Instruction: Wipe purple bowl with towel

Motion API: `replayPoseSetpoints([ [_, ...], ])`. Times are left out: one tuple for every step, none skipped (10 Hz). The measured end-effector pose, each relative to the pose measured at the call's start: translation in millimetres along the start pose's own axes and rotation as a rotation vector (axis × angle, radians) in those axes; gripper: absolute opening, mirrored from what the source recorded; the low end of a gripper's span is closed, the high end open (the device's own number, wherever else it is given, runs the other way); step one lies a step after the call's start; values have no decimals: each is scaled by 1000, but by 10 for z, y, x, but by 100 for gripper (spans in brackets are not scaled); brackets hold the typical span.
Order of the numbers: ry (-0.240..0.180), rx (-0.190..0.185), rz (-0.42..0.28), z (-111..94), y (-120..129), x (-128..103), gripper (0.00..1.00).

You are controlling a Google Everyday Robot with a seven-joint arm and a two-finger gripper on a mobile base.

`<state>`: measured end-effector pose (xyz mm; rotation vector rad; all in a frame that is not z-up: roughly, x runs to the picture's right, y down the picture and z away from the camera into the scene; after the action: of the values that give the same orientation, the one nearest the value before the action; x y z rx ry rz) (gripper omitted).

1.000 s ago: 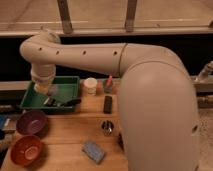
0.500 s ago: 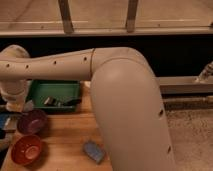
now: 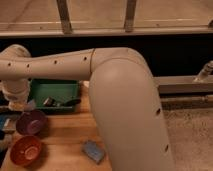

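Observation:
The purple bowl (image 3: 31,123) stands upright on the wooden table (image 3: 65,135) at the left, in front of the green tray. My gripper (image 3: 19,105) hangs below the arm's wrist (image 3: 16,89) at the far left, just above and behind the bowl's far rim. A small pale patch (image 3: 28,104) beside the gripper may be the towel; I cannot tell whether it is held. The arm's large cream body (image 3: 125,110) fills the middle of the view and hides the right part of the table.
A green tray (image 3: 52,91) with dark items lies behind the bowl. A red-orange bowl (image 3: 25,149) stands at the front left. A blue sponge (image 3: 93,150) lies at the table's front by the arm. A blue object (image 3: 4,123) sits at the left edge.
The arm has swung further left and nearer the camera, now hiding the cup and the items at the table's right. The gripper has moved from over the tray to the purple bowl's far rim.

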<state>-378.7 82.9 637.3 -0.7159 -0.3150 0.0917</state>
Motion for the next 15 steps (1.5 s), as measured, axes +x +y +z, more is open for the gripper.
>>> replayPoseSetpoints([
  [4,-23,-1,118,24,-2,0],
  [10,-50,7,310,15,51,0],
  [14,-76,8,498,33,65,0],
  [22,-111,8,742,65,65,0],
  [27,-129,10,862,62,70,0],
  [31,-144,13,970,51,64,0],
  [34,-155,11,1063,42,13,0],
  [38,-161,9,1171,27,-61,0],
  [39,-163,8,1230,17,-107,0],
  [42,-162,17,1287,-25,-88,0],
  [45,-164,35,1339,-66,-53,0],
  [48,-168,55,1374,-86,-4,0],
  [54,-171,73,1396,-94,58,0],
  [63,-172,100,1400,-112,152,0],
  [66,-170,123,1389,-135,227,0],
])
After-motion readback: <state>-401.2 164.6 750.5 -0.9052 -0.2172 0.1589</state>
